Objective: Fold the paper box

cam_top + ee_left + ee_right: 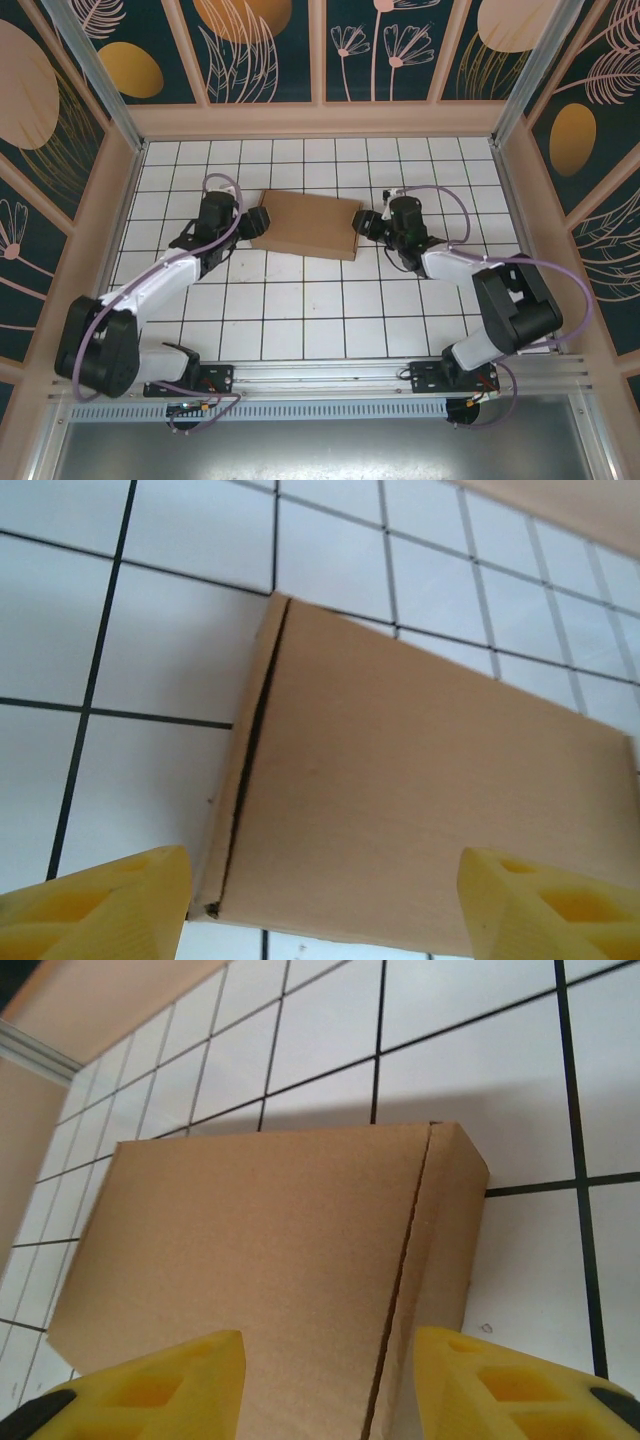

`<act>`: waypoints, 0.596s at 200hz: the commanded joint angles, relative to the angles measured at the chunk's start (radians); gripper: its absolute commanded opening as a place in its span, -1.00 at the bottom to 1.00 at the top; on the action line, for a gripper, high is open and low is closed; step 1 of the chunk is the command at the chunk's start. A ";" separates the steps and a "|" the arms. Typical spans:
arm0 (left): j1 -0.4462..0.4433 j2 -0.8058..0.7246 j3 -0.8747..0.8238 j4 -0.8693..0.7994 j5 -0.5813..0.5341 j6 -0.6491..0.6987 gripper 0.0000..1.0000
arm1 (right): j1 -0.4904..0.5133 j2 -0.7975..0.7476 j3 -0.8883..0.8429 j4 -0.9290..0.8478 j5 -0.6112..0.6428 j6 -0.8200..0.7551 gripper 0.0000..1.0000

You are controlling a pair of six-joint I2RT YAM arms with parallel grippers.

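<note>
At the middle of the white tiled table, a little toward 12 o'clock in the overhead view, the paper box lies flat and closed, a shallow brown slab with its long side running from 9 to 3 o'clock, slightly skewed to the tile lines.

The left gripper sits just beside the box's 9 o'clock end, pointing toward 3 o'clock. From the left wrist camera, the left gripper has its yellow fingers spread wide. The box stretches away toward 12 o'clock in the gap between them. A dark slit runs along the box's 9 o'clock side, where a side wall meets the top panel. Whether the fingertips touch the cardboard cannot be told.

The right gripper sits at the box's 3 o'clock end, pointing toward 9 o'clock. From the right wrist camera, the right gripper has its fingers moderately parted and clamped on nothing. The box is wider than their gap, lying ahead toward 12 o'clock. A fold seam runs down the box's 3 o'clock side, between the two fingertips.
</note>
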 commanded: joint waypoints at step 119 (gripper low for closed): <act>0.012 0.420 0.181 0.118 0.099 -0.077 -0.29 | -0.110 0.295 0.274 -0.080 -0.064 -0.047 -0.38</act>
